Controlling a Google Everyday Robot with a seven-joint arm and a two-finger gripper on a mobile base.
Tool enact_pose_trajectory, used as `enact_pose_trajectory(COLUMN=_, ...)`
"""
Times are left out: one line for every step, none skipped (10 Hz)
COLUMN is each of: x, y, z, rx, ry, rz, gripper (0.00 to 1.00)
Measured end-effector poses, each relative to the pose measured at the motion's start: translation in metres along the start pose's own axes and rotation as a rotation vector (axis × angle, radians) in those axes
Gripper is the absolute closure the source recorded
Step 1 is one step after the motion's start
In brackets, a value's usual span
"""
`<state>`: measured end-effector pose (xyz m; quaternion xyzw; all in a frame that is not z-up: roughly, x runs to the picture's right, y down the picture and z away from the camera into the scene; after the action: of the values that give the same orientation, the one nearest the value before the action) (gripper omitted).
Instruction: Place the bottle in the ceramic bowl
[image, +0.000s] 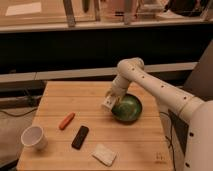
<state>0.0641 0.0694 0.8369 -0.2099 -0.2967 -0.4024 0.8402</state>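
gripper (111, 98) clamped on bottle (107, 104) | bottle just outside rim of ceramic bowl (131, 112), not inside

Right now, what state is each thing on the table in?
ceramic bowl, upright, nothing inside.
bottle, held in the air, not yet in the bowl.
pincer, beside the bowl's rim, shut on the bottle.
white cup, upright, open end up.
orange stick, lying flat.
black bar, lying flat.
white block, lying flat.
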Motion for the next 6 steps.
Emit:
enact_pose_trajectory(x=0.002, y=0.005, z=-0.003, rx=0.005, ry=0.0, rz=0.008, gripper=0.96)
enact_pose_trajectory(x=0.003, y=0.005, z=-0.003, rx=0.009, ry=-0.002, rz=0.013, gripper=0.96)
enact_pose_trajectory(x=0.004, y=0.006, z=-0.003, rx=0.013, ry=-0.004, rz=0.019, gripper=0.96)
enact_pose_trajectory(x=0.007, y=0.009, z=-0.004, rx=0.016, ry=-0.005, rz=0.027, gripper=0.96)
enact_pose_trajectory(x=0.011, y=0.013, z=-0.006, rx=0.02, ry=-0.003, rz=0.035, gripper=0.96)
enact_pose_trajectory(x=0.014, y=0.015, z=-0.007, rx=0.02, ry=-0.003, rz=0.038, gripper=0.96)
